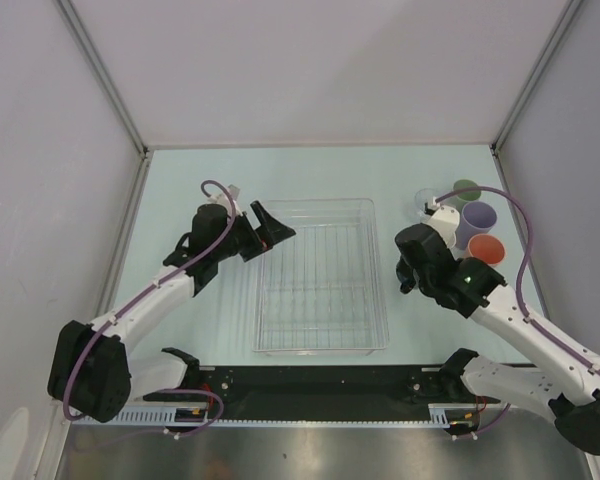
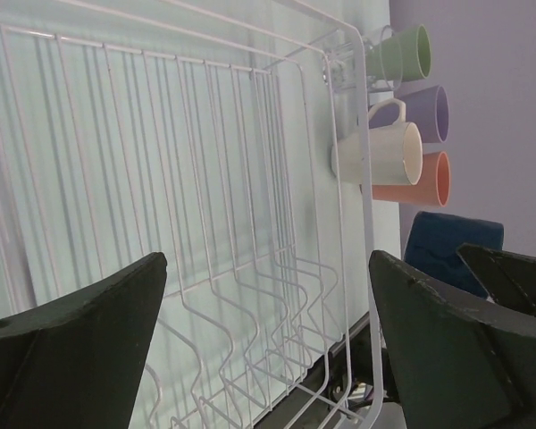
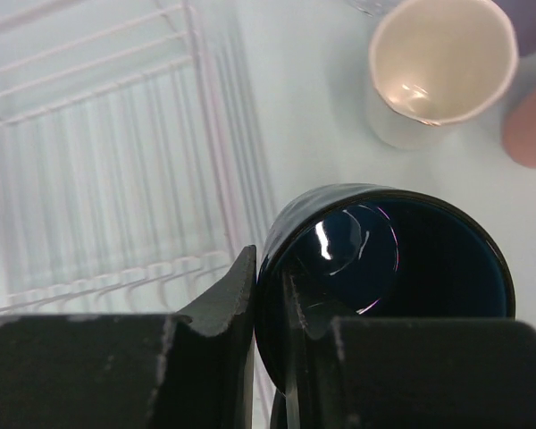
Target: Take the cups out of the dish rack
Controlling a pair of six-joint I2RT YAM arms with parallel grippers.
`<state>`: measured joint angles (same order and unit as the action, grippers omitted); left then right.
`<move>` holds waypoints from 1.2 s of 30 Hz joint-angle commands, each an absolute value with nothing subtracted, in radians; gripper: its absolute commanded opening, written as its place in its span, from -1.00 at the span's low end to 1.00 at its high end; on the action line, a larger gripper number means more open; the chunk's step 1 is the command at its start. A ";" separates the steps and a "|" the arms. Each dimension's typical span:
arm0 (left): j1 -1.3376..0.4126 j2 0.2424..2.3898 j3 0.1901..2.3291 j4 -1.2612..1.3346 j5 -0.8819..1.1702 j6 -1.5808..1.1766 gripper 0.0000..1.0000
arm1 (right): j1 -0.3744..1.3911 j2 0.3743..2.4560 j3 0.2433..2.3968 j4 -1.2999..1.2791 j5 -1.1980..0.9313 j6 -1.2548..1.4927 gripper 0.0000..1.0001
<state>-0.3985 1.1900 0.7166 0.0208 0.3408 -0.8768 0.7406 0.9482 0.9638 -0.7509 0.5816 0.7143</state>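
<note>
Right of the dish rack point(image 1: 315, 348), your right gripper point(image 3: 270, 286) pinches the rim of the dark blue mug point(image 3: 393, 268), one finger outside the wall and one inside; the mug sits just beside the rack's right side, near the cream mug point(image 3: 442, 63). Beyond it stand the green tumbler point(image 1: 467, 190), lavender tumbler point(image 1: 477, 220) and salmon tumbler point(image 1: 486, 249); your left gripper point(image 1: 275, 228) is spread wide at the rack's far left corner, holding nothing.

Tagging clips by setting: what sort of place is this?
Likely a robot lab enclosure, not a kitchen: plain grey panel walls, pale-green tabletop, white robot arms flanking a white wire dish rack.
</note>
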 commanded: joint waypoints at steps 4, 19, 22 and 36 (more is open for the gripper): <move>-0.406 1.146 0.701 -0.051 0.302 -0.841 1.00 | 0.742 0.966 0.908 -0.828 0.745 0.839 -1.00; -0.413 1.131 0.670 -0.074 0.285 -0.842 1.00 | 0.531 1.074 0.762 -0.631 0.627 0.789 -1.00; -0.413 1.129 0.667 -0.075 0.282 -0.841 1.00 | 0.506 1.103 0.753 -0.594 0.609 0.776 -1.00; -0.414 1.137 0.658 -0.078 0.273 -0.836 1.00 | 0.422 1.230 0.723 -0.462 0.587 0.713 -1.00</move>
<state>-0.4095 1.1515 0.6739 -0.0650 0.2913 -0.8619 0.4313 1.2133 0.7162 -0.5472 0.5476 0.7494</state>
